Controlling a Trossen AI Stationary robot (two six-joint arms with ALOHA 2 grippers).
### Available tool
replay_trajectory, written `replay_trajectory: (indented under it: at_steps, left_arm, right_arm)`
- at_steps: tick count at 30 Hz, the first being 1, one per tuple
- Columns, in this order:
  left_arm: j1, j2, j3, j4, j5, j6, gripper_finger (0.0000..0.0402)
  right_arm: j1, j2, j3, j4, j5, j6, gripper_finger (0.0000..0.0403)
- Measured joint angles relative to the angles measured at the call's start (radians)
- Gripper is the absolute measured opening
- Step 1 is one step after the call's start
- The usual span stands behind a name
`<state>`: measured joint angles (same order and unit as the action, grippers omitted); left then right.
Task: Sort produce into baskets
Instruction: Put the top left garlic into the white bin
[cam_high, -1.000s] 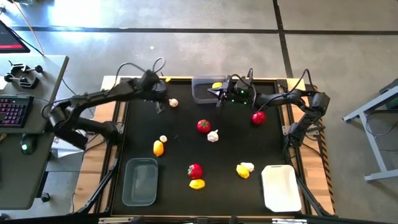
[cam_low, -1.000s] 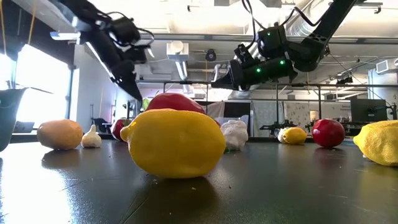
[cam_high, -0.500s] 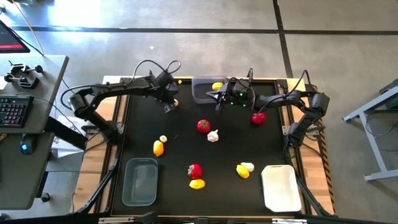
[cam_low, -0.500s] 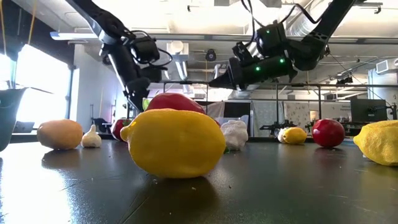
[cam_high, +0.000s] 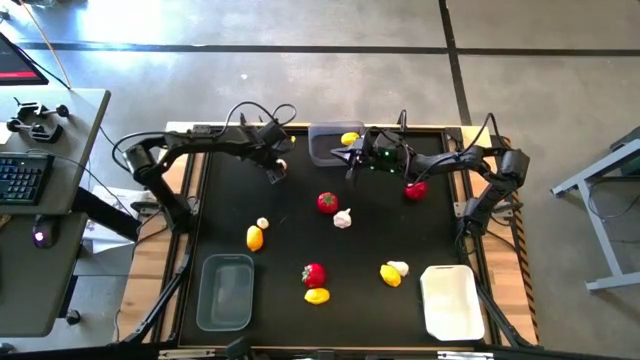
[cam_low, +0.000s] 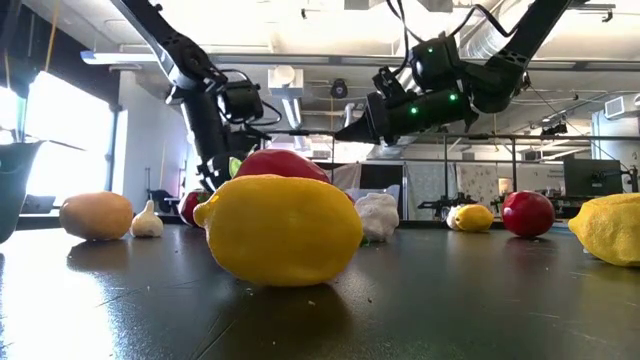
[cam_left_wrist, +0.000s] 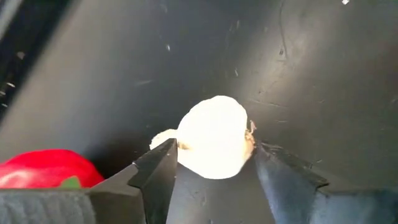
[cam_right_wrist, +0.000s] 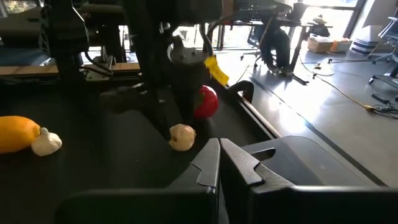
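The black surface (cam_high: 230, 190) is sitting in an open workshop with concrete floor all round, and most of the sorting is looking undone. Only 1 piece seems to be in a basket so far: a yellow lemon (cam_high: 348, 138) is lying in the grey basket (cam_high: 322, 150) at the far edge. The second grey basket (cam_high: 225, 291) at the near left and the white basket (cam_high: 452, 301) at the near right are both showing nothing inside.

Out on the surface, about 10 pieces are waiting: a red fruit (cam_high: 327, 203) with a garlic bulb (cam_high: 343, 219) just beside it in the middle, a small garlic (cam_high: 262, 223) touching an orange-yellow lemon (cam_high: 255, 238) to the left, another red fruit (cam_high: 314, 274) above a lemon (cam_high: 317, 295) nearer the front, a lemon and garlic pair (cam_high: 393, 272) near the white basket, and a red fruit (cam_high: 416, 188) under the right arm.

The left gripper (cam_left_wrist: 214, 180) is reaching down at the far left of the surface, its fingers closed on both sides of a whitish garlic bulb (cam_left_wrist: 213, 144) that is resting on the surface. The right gripper (cam_right_wrist: 219, 160) is hovering over the far grey basket, clenched on nothing.

I would judge this as an early stage, with the garlic next.
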<state>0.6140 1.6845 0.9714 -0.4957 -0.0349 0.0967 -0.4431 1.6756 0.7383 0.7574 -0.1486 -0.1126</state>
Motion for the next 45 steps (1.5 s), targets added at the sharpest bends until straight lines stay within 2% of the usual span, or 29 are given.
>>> replay_trajectory:
  at_steps: [10,16,21,25,31,37,40,43,45]
  left_arm:
    - [0.000,0.057,0.003,0.057,0.000,-0.008,0.0199]
    - [0.000,0.037,0.000,0.053,0.013,-0.009,0.0166]
    - [0.000,0.014,-0.001,0.062,0.123,-0.009,0.0134]
    - [-0.003,-0.016,-0.001,0.095,0.210,-0.015,0.0126]
    - [-0.003,-0.067,-0.005,0.172,0.414,-0.034,0.0124]
    - [0.013,-0.097,-0.058,0.364,0.725,-0.120,0.0124]
    - [0.020,-0.096,-0.094,0.515,0.893,-0.196,0.0124]
    - [0.021,-0.096,-0.131,0.697,1.022,-0.309,0.0124]
    - [0.021,-0.097,-0.144,0.790,1.069,-0.387,0.0123]
  right_arm:
    - [0.000,0.000,0.000,-0.016,0.001,0.003,0.0000]
    - [0.001,0.000,0.000,-0.020,0.001,0.003,0.0000]
    - [0.001,0.000,0.000,-0.032,0.001,0.003,0.0000]
    - [0.001,0.001,0.000,-0.044,0.001,0.026,0.0000]
    - [0.002,0.001,0.000,-0.060,0.000,0.069,0.0000]
    - [0.049,0.001,0.000,-0.059,0.001,0.086,0.0012]
    - [0.095,0.001,0.000,-0.058,0.008,0.048,0.0041]
    - [0.153,0.001,0.000,-0.051,0.087,-0.006,0.0084]
    - [0.188,0.001,0.000,-0.047,0.155,-0.036,0.0115]
